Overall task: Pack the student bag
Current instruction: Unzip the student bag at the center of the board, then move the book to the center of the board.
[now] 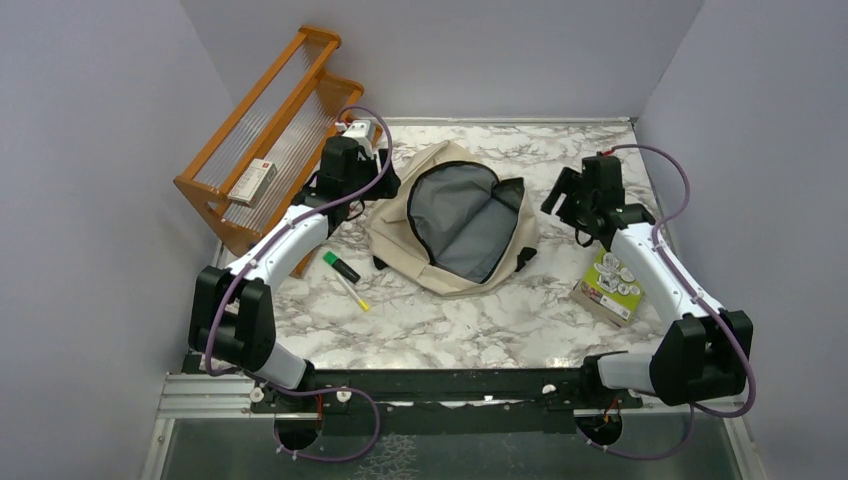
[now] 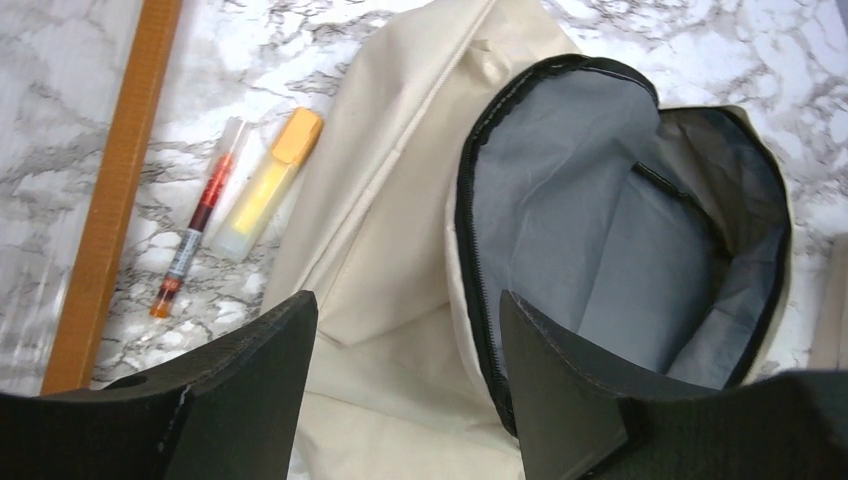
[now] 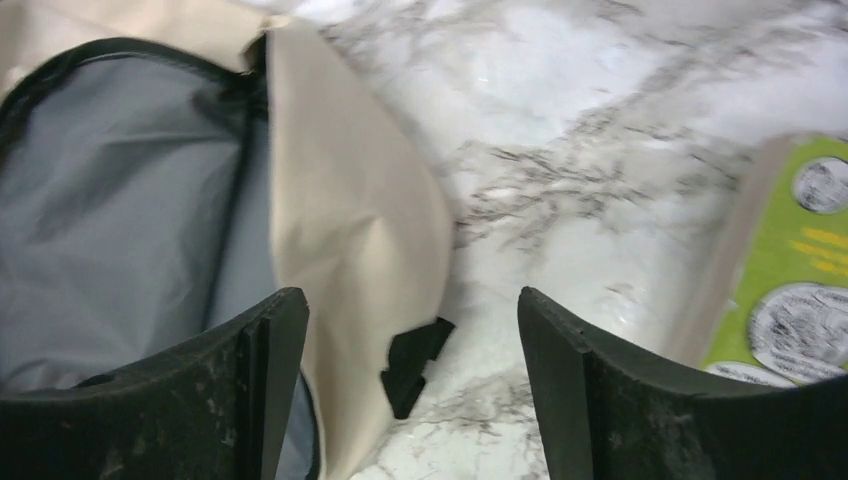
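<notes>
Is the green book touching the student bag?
Apart. The top external view shows bare marble table between the student bag and the green book; the right wrist view agrees.

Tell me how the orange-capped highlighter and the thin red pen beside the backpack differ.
The orange-capped highlighter is thick and stubby; the thin red pen is slim and longer. The highlighter has a pale yellow body under an opaque cap; the pen is clear at one end, red in the middle. Both lie flat, nearly parallel, on the marble table between the wooden rack rail and the beige canvas backpack.
</notes>
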### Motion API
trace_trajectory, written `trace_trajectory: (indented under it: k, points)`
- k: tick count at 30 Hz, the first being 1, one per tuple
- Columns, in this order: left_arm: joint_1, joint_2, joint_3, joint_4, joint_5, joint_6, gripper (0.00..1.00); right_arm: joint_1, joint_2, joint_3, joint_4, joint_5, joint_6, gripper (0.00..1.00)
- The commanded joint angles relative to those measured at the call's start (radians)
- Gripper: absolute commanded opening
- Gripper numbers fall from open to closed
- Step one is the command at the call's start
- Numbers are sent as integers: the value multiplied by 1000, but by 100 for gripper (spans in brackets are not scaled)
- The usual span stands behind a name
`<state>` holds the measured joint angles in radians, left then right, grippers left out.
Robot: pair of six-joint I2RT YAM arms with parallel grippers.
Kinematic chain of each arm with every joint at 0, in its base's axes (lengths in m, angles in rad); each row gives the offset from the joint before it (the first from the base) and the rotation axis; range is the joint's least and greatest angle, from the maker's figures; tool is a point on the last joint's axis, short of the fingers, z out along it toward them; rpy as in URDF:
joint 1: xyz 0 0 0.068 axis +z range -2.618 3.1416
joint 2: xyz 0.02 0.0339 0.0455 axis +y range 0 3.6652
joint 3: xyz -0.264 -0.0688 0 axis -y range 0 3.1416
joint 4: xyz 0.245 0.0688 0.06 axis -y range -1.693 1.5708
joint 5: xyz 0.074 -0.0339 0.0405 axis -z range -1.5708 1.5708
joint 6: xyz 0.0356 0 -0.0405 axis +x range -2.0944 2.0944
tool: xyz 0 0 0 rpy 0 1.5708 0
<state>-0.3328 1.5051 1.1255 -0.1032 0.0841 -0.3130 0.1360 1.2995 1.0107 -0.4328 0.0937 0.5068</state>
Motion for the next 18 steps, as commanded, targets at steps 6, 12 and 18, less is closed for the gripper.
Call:
trace_trajectory:
  k: [6,12,18]
  points:
    - [4,-34,-38,73,202,31,68,-110,130,125,-180,347,179,91]
    - [-21,-45,-62,93,232,27,68,-347,156,125,-177,325,227,93]
    - [-31,-39,-54,96,265,19,67,-533,61,13,-127,365,240,93]
